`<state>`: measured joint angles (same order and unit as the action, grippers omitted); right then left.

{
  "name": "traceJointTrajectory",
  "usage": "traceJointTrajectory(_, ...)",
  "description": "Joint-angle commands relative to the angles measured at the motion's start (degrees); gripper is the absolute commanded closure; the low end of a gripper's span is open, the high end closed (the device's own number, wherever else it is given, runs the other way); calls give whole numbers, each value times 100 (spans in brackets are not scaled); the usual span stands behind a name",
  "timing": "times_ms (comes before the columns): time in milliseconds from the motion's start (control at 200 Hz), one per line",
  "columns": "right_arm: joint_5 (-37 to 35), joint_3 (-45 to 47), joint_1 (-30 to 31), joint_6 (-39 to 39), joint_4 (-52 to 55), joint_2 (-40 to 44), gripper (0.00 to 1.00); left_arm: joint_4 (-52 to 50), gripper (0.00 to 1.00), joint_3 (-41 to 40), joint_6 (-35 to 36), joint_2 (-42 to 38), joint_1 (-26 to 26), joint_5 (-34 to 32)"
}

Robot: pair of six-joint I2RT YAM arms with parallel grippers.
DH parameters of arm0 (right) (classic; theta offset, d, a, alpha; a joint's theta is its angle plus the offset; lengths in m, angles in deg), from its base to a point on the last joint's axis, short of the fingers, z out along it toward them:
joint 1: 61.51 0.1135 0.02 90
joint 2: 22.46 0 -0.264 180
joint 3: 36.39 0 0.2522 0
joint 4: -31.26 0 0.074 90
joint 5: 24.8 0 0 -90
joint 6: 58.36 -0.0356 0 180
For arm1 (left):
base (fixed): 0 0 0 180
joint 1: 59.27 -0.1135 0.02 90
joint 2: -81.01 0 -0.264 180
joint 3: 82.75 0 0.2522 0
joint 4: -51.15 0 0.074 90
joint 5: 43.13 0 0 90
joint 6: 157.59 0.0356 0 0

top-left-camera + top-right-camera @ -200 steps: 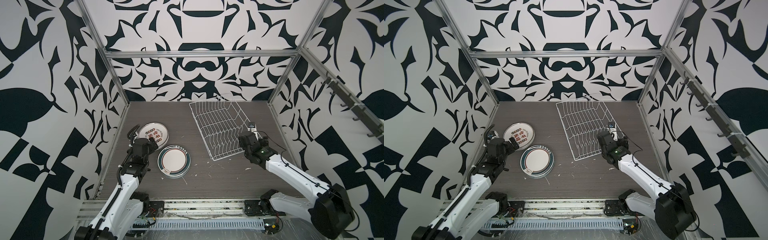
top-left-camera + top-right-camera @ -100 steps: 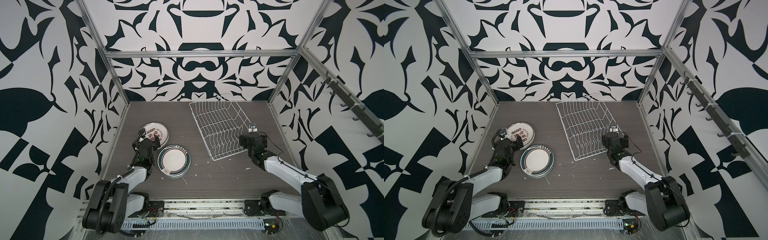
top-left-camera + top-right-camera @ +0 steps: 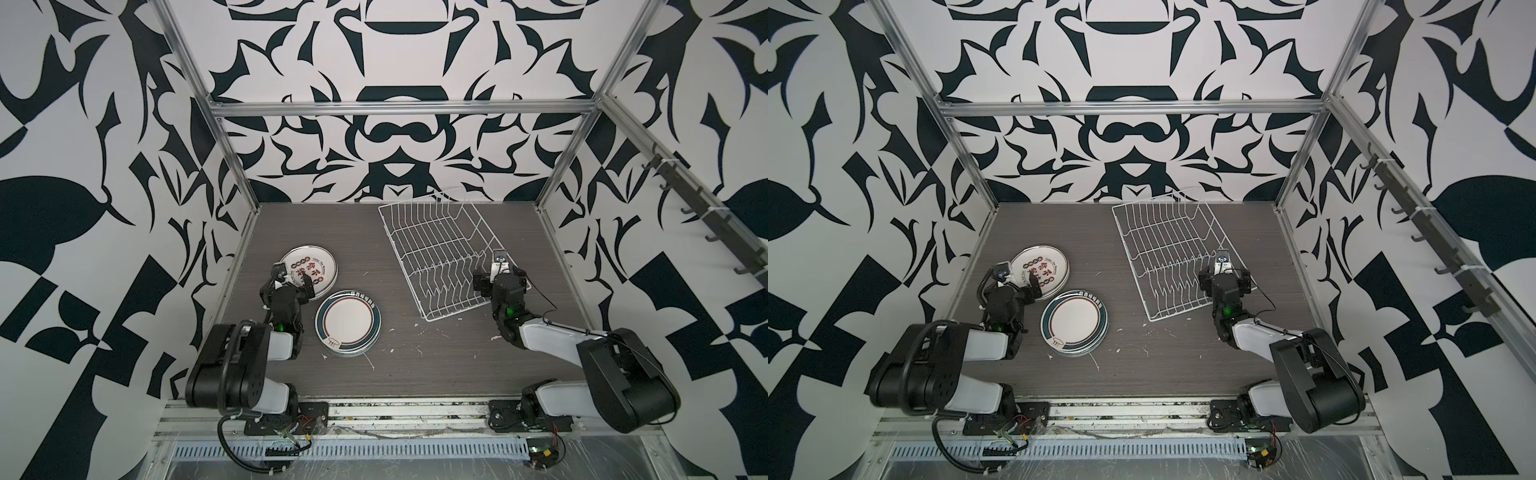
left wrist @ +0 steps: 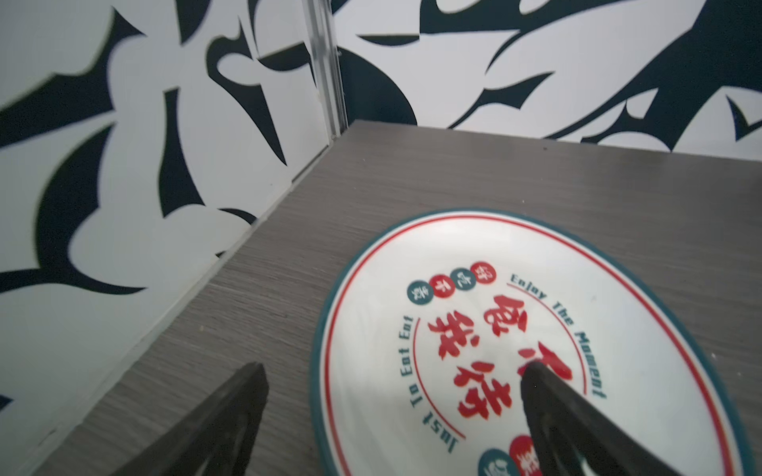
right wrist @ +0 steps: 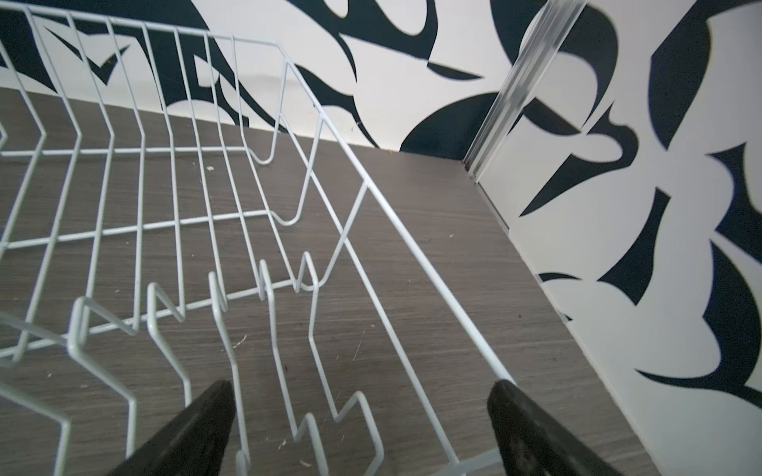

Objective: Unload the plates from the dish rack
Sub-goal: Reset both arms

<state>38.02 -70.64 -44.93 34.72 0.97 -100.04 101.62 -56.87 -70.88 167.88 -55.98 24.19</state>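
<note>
The rack [image 3: 434, 253] sits askew at the far right of the worktop [image 3: 415, 374]. The plates lie flat in two piles on the left, well apart from it. One pile is topped by a red-lettered plate [image 3: 311, 264], and just nearer lies a green-rimmed pile [image 3: 348, 326].

The left fingers [image 4: 235, 408] are spread wide and hold nothing. One is over the red-lettered plate [image 4: 474, 288] and the other over bare worktop beside it.

The right fingers [image 5: 532, 428] are also wide and hold nothing. They are at the rack's [image 5: 136, 228] near right corner, and its right rim wire runs between them.
</note>
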Motion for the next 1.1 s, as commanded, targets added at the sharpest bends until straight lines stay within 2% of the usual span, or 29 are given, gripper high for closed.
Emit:
traceJointTrajectory(0,249,358,-99,226,-722,-157,0,1504,1,-141,147,643,-47,125)
traceJointTrajectory(35,347,415,-115,289,-905,-231,0,1834,1,-192,171,783,-52,130)
traceJointTrajectory(145,552,493,-137,447,-1495,-710,0,981,1,-110,75,348,-135,494)
traceJointTrajectory(220,496,450,-230,367,-1635,-850,0,1112,1,-56,140,471,-135,562)
traceJointTrajectory(320,1803,579,-653,277,-1653,-906,0,1277,1,-95,153,541,-139,566)
traceJointTrajectory(350,1940,600,-694,287,-1913,-1140,0,1168,1,-71,149,499,-150,603)
traceJointTrajectory(390,1748,608,-693,289,-2329,-1343,0,1018,1,-20,180,461,-155,731)
traceJointTrajectory(470,1766,474,-775,109,-1594,-1067,0,706,1,126,258,427,-160,925)
traceJointTrajectory(525,1666,405,-793,68,-1643,-1171,0,445,1,232,250,377,-157,870)
traceJointTrajectory(590,1221,250,-785,-31,-1345,-1166,0,103,1,396,250,347,-162,836)
traceJointTrajectory(680,1181,157,-805,-96,-1173,-1170,0,-422,1,598,153,289,-196,780)
traceJointTrajectory(765,1130,169,-805,-96,-1178,-1166,0,-564,1,737,4,336,-226,427)
traceJointTrajectory(1095,1034,142,-805,-132,-1147,-1172,0,-631,1,752,-37,312,-246,397)
